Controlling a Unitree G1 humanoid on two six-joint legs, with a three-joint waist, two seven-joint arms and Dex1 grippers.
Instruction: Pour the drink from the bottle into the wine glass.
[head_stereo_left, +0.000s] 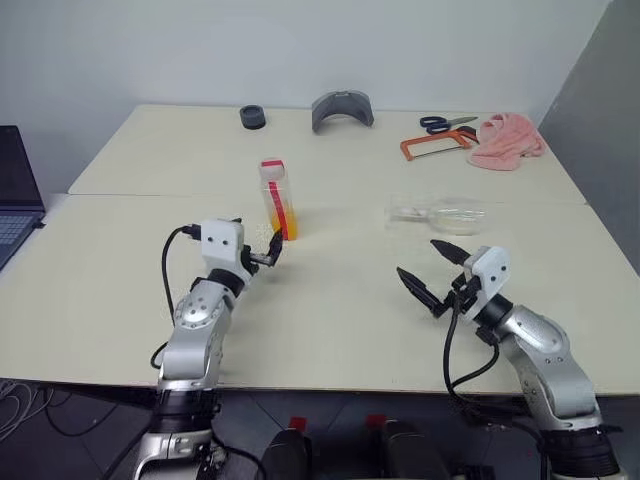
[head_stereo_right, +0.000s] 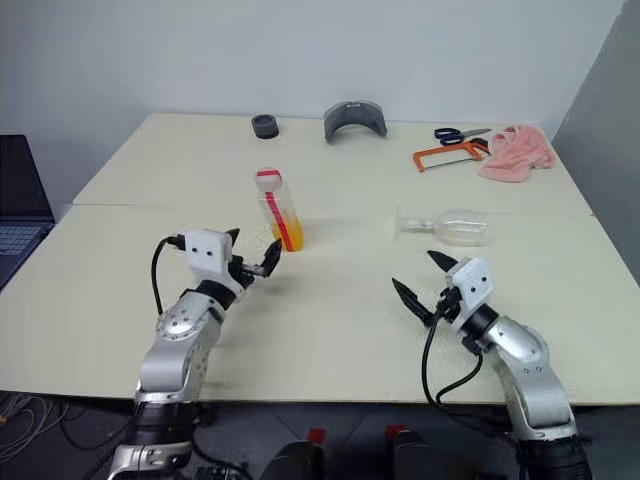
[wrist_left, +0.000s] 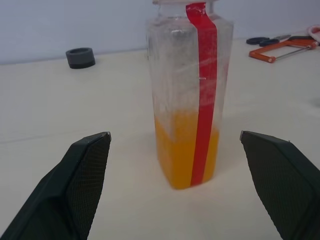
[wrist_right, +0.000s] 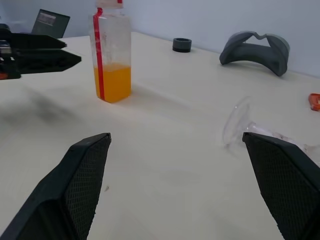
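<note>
Nearest the robot, the right claw hovers over the front of the bench at about 5 o'clock, its two black fingers spread wide and holding nothing. The left claw sits at about 7 o'clock, likewise spread with nothing between the fingers; the left wrist view shows the bottle framed in the gap, apart from both fingers.

Just beyond the left claw stands the bottle, upright, long axis vertical, its red-and-white cap on top and the red label stripe running down its side. The drink fills roughly the lower third (orange and translucent).

At about 1 o'clock from the right claw, the wine glass lies on its side on the bench, long axis running left to right: round foot toward the bottle, bowl and mouth pointing to the robot's right. It is well apart from the bottle and touches neither claw.

Farther back, near the wall, lie a dark ring at 11 o'clock, a grey curved headset at 12, and at 1 to 2 o'clock scissors, an orange-framed saw and a pink cloth. A laptop sits at the far left edge.
</note>
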